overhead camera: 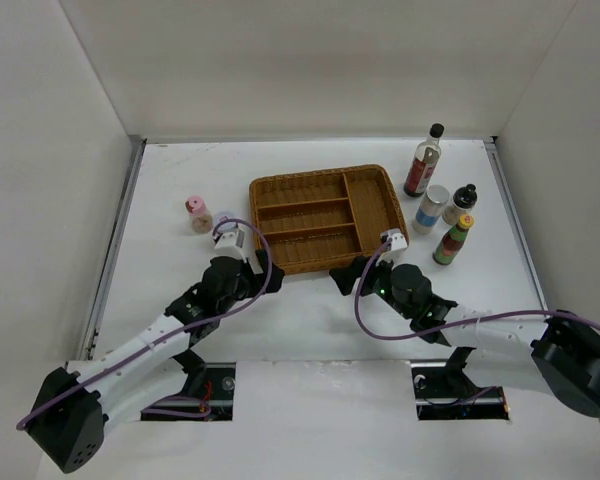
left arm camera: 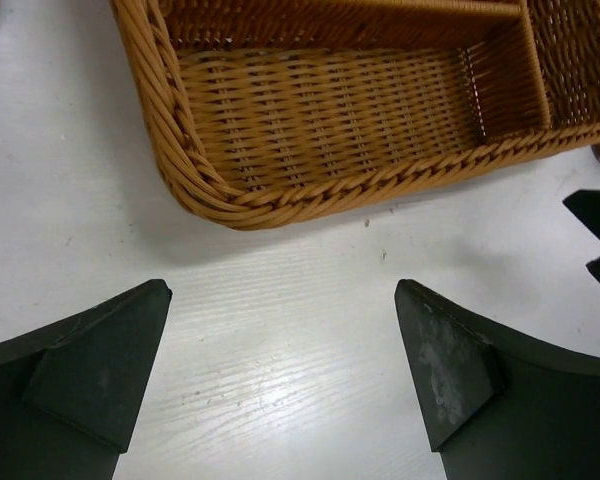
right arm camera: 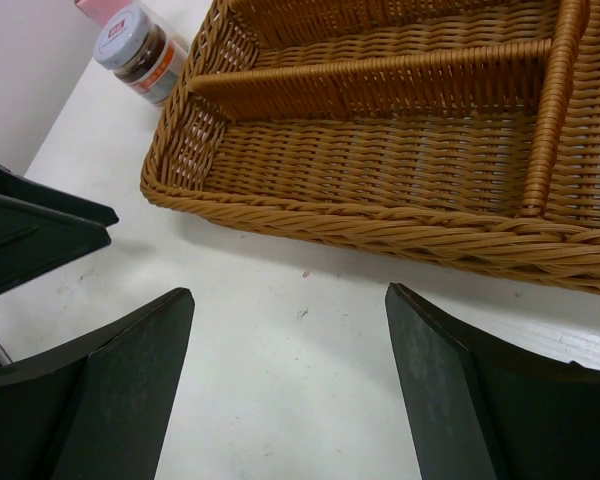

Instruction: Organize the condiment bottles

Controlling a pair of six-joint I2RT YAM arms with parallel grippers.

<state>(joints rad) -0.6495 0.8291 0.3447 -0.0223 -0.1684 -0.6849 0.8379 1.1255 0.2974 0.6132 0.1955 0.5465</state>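
- Tray (overhead camera: 305, 192) of brown wicker sits on the table (overhead camera: 310, 330) about midway between the left and right edges, closer to the far edge; all of its compartments that show hold nothing.
- All six bottles stand upright on the tabletop, outside the tray.
- Four of them cluster between the tray and the right edge, toward the far right corner:
  - the tall clear bottle (overhead camera: 423, 162) with dark sauce and a black cap is farthest back;
  - the white jar (overhead camera: 432, 208) with a blue band stands just nearer than it, close to the tray's right side;
  - the small dark bottle (overhead camera: 463, 203) stands just beside the white jar, on the side of the right edge;
  - the green and red bottle (overhead camera: 452, 241) with a yellow cap is the nearest of the four.
- The other two stand off the tray's left side:
  - the pink-capped shaker (overhead camera: 194, 208) is closer to the left edge;
  - the lavender-lidded jar (overhead camera: 223, 221) is just beside it, between it and the tray.
- The left gripper (left arm camera: 280, 370) is low over bare table before the tray's near left corner, fingers spread wide and holding nothing.
- The right gripper (right arm camera: 290, 390) is low before the tray's near rim, fingers likewise wide apart and holding nothing.
- The two grippers point toward each other along that near rim, near but apart.
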